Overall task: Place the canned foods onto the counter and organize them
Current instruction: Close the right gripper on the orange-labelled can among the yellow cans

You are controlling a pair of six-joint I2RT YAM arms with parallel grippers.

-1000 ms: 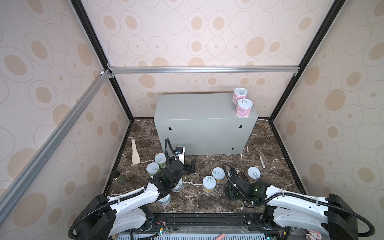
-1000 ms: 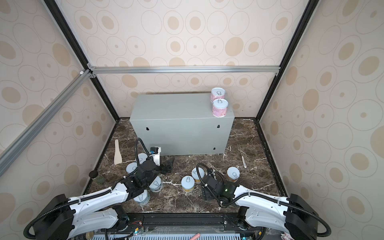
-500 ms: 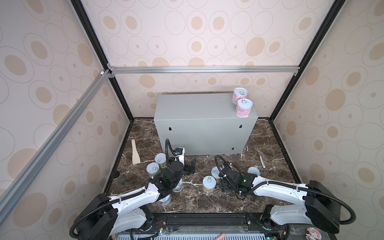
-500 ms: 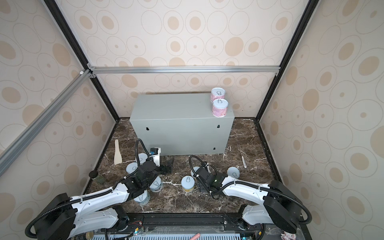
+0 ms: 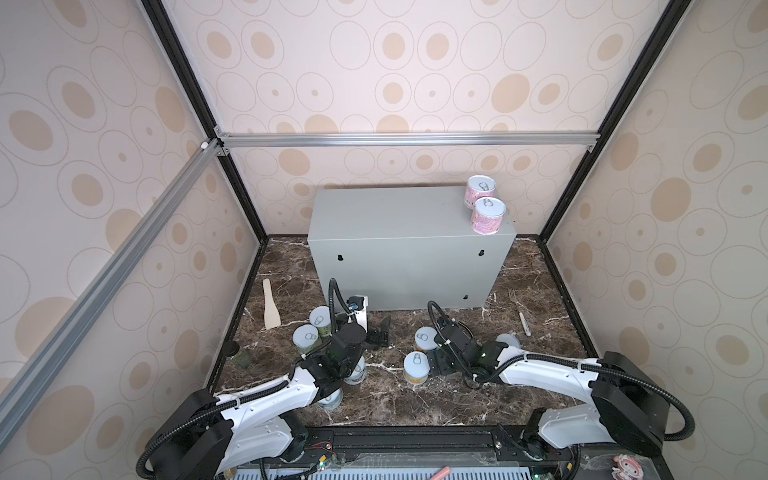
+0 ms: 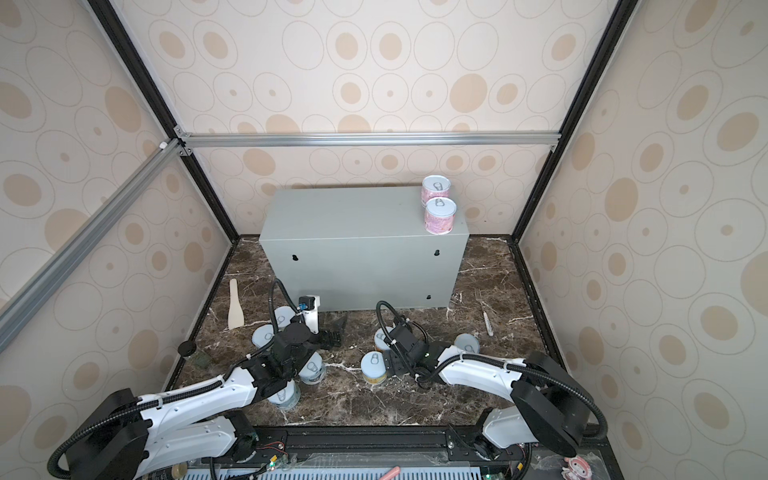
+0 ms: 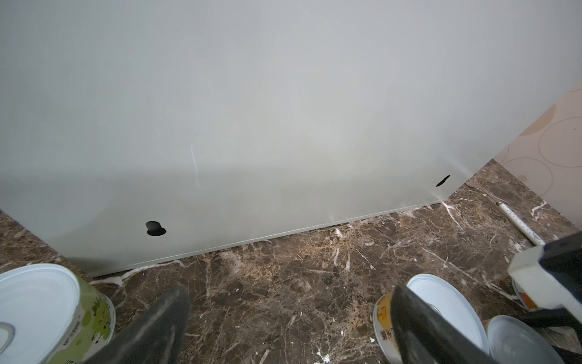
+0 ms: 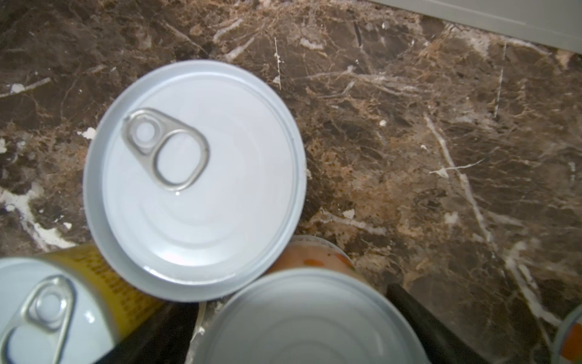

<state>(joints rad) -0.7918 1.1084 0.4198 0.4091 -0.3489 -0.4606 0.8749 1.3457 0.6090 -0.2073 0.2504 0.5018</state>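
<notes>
pink cans (image 5: 487, 216) sit paired on the bench's (image 5: 395, 220) right end, likely colour-sorted. your right hand (image 5: 437, 362) straddles an orange can (image 8: 315, 318), grip unclear; left hand (image 7: 289, 299) wide open, empty.

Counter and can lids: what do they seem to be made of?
The counter looks like painted sheet metal: matte light grey, thin crisp edges, punched keyhole slots. The can lid looks like pale metal with a satin sheen: pressed concentric rings, riveted pull tab.

Matt metal counter (image 5: 407, 216), shiny can lids (image 8: 195, 176), seemingly wooden spatula (image 5: 271, 309)
</notes>
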